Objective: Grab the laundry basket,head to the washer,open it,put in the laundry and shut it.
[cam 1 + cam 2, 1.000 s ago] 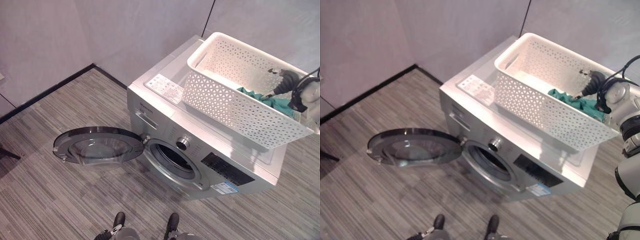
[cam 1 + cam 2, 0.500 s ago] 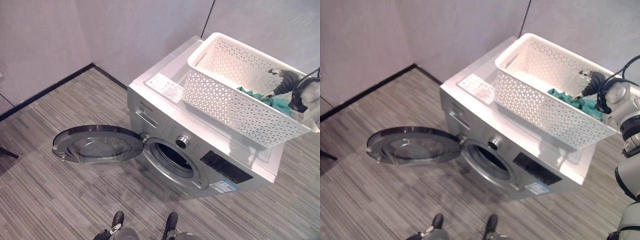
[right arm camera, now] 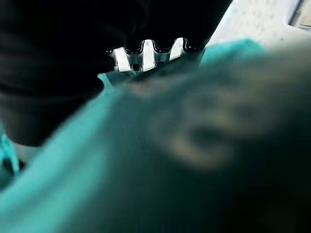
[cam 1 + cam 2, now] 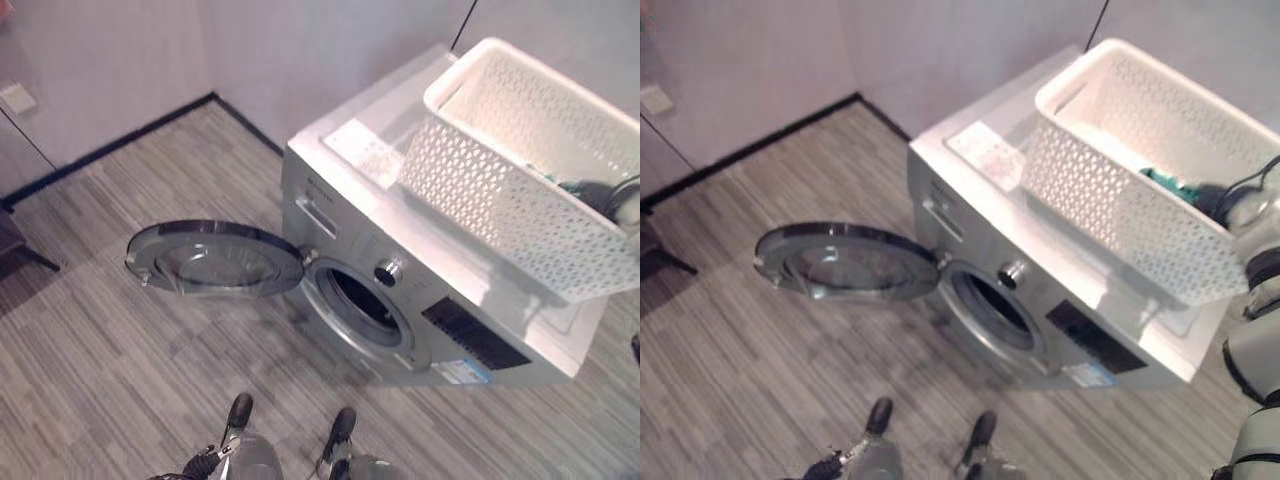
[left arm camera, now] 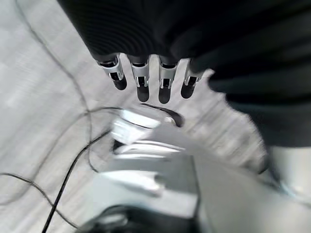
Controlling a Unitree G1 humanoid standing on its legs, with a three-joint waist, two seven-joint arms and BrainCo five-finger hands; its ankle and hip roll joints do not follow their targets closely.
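The silver front-loading washing machine (image 4: 1040,300) stood with its round glass-fronted door (image 4: 215,260) swung fully open, and the white perforated plastic laundry basket (image 4: 1120,160) rested on the machine's flat top, so the step in hand looked to be moving the laundry from basket to drum. The teal cloth laundry (image 4: 1170,183) lay inside the basket, toward its right end. The right hand (image 3: 146,53) reached into the basket with its fingers buried in the teal cloth; whether they had closed on it could not be told. The left hand (image 5: 141,80) hung low with its fingers straight and relaxed, holding nothing. The next move would probably call for a firm hold on the cloth, lifting it clear of the basket's wall, then lowering it into the dark drum opening (image 4: 358,300) below.
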